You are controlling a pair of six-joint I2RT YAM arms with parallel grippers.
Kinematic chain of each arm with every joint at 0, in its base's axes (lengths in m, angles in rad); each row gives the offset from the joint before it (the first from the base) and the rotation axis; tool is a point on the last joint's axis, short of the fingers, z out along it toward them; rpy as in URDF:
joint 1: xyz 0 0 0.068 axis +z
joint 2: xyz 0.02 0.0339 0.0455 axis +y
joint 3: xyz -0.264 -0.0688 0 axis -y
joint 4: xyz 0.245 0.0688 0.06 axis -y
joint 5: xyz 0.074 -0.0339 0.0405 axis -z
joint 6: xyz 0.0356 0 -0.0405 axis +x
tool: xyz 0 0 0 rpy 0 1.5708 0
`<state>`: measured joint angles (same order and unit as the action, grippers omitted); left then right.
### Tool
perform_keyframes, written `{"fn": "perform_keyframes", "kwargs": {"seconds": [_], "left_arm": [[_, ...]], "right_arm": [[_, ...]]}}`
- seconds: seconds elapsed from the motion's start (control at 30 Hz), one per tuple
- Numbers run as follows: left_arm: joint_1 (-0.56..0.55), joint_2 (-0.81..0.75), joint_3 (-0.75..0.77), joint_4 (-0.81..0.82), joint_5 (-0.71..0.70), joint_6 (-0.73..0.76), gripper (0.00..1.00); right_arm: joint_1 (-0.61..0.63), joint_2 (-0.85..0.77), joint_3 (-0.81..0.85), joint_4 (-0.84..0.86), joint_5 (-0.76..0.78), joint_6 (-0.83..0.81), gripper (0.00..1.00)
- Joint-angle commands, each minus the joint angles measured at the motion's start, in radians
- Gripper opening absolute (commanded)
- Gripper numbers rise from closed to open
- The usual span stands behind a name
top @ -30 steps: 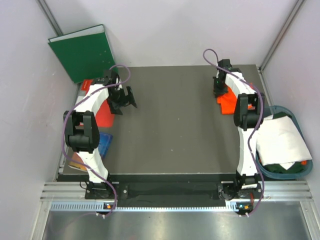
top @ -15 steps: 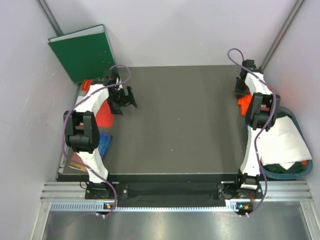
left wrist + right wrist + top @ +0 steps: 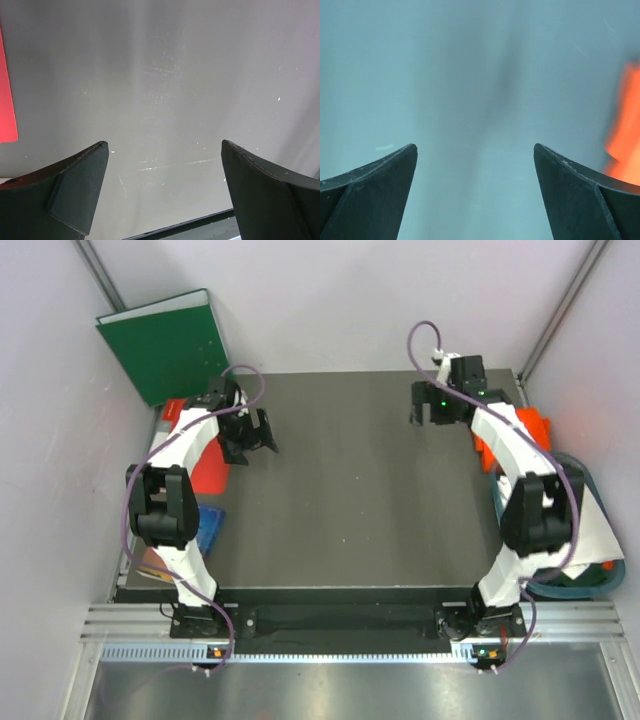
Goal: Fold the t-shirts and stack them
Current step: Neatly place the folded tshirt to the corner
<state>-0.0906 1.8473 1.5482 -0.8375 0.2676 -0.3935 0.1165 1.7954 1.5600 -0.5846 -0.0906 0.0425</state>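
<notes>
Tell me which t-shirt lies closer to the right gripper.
The orange t-shirt, bunched at the table's right edge near the right gripper; the white t-shirt lies farther off, draped over the basket.

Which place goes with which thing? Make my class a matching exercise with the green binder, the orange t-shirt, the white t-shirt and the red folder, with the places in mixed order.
Things
1. green binder
2. orange t-shirt
3. white t-shirt
4. red folder

Places
A. draped over the basket, right of the table
B. at the left edge of the table
C. leaning in the back left corner, behind the table
D. at the far right edge of the table

Pairs: 1-C, 2-D, 3-A, 4-B
</notes>
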Motion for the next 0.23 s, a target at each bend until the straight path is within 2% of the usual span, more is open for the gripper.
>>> {"fn": "perform_keyframes", "kwargs": {"seconds": [0.0, 0.2], "left_arm": [[-0.001, -0.016, 0.026, 0.044, -0.001, 0.007, 0.99], [-0.001, -0.002, 0.024, 0.081, 0.042, 0.030, 0.99]], "right_arm": [[0.116, -0.171, -0.148, 0.103, -0.113, -0.009, 1.00], [0.173, -0.260, -0.385, 0.128, -0.116, 0.056, 1.00]]}}
